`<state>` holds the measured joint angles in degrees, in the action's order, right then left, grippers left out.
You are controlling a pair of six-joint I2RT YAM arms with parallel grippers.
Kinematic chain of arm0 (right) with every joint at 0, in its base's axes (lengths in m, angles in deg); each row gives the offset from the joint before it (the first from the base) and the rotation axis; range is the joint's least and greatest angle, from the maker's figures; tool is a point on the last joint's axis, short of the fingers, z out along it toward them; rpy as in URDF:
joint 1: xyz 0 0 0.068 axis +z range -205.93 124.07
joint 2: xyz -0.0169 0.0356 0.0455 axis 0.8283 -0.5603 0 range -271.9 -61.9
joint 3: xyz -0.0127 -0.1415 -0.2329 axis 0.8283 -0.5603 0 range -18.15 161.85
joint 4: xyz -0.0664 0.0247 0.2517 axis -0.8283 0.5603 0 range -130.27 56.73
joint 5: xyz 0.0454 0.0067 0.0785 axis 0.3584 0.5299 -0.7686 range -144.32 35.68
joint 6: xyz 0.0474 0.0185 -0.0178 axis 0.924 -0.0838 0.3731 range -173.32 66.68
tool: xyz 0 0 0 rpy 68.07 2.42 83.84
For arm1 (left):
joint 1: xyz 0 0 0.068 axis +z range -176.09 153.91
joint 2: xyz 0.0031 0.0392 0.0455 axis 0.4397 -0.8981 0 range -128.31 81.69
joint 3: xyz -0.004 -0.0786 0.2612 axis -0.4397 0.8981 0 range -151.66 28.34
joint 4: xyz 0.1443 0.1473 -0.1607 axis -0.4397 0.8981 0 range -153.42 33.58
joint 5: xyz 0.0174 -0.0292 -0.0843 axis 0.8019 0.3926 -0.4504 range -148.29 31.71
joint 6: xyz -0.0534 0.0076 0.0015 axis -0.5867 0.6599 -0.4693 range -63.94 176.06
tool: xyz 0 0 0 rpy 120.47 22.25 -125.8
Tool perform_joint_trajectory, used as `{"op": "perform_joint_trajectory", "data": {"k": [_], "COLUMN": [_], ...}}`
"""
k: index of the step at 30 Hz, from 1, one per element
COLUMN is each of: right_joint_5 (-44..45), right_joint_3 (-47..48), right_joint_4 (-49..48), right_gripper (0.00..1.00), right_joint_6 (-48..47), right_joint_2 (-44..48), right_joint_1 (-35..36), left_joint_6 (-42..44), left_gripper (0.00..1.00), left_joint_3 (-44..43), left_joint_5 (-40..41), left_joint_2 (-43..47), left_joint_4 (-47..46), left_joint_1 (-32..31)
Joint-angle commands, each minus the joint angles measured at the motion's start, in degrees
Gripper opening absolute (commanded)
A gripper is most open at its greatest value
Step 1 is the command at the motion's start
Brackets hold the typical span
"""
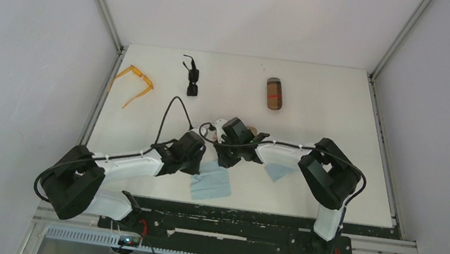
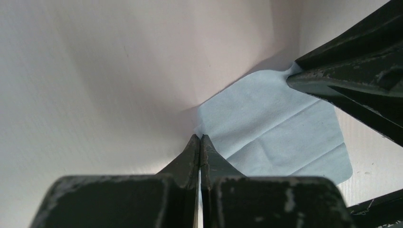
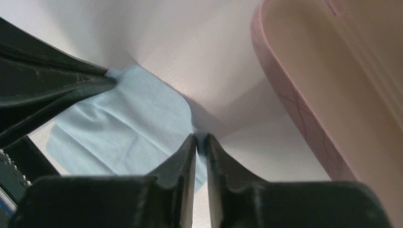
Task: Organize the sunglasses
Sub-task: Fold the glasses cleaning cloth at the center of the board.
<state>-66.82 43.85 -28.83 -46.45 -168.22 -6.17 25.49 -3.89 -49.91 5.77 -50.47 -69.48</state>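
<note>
The orange-framed sunglasses (image 1: pixel 133 82) lie at the table's far left. The small black sunglasses (image 1: pixel 192 78) lie to their right. Neither pair shows in the wrist views. My left gripper (image 1: pixel 200 158) and right gripper (image 1: pixel 226 160) meet over the table's near middle, far from both pairs. Each is shut on a corner of one light-blue cloth (image 1: pixel 212 181). In the left wrist view my gripper (image 2: pixel 200 138) pinches a corner of the cloth (image 2: pixel 275 128). In the right wrist view my gripper (image 3: pixel 201 138) pinches the neighbouring corner of the cloth (image 3: pixel 128 123).
An open pink case (image 3: pixel 332 85) lies just beyond the right gripper, mostly hidden in the top view (image 1: pixel 249 130). A brown case (image 1: pixel 274 93) lies at the far middle. A second light-blue cloth (image 1: pixel 279 171) lies under the right arm.
</note>
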Motion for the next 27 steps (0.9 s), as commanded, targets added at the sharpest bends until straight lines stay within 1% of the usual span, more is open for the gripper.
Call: {"op": "perform_joint_trajectory", "data": {"k": [1, 3, 11, 16, 22, 27], "right_joint_5": [-0.54, -0.90, -1.87, 2.05, 6.66, 8.09], "right_joint_3": [-1.28, -1.92, -5.85, -8.08, -10.27, -11.52], "right_joint_4": [6.13, 5.65, -1.90, -5.87, -9.68, -13.90], "right_gripper": [0.06, 0.00, 0.00, 0.00, 0.00, 0.00], "right_joint_6": [1.46, 2.25, 3.15, 3.32, 3.42, 3.83], "right_joint_2": [-2.91, -2.42, 3.91, 8.22, 11.65, 13.03], "right_joint_1": [0.50, -0.02, -1.15, -1.24, -1.59, -2.80], "left_joint_6": [0.79, 0.63, 1.09, 3.07, 5.54, 6.97], "left_gripper": [0.00, 0.00, 0.00, 0.00, 0.00, 0.00], "left_joint_3": [1.35, 1.53, 2.17, 0.00, -2.75, -3.24], "left_joint_5": [-0.55, -0.56, -1.63, -1.03, -1.39, -2.23], "left_joint_2": [1.39, 1.46, 3.57, 4.72, 3.76, 3.63], "left_joint_4": [-3.72, -3.80, -5.91, -6.45, -6.84, -8.50], "left_joint_1": [-0.37, -0.38, -0.29, -0.08, 1.13, 2.69]}}
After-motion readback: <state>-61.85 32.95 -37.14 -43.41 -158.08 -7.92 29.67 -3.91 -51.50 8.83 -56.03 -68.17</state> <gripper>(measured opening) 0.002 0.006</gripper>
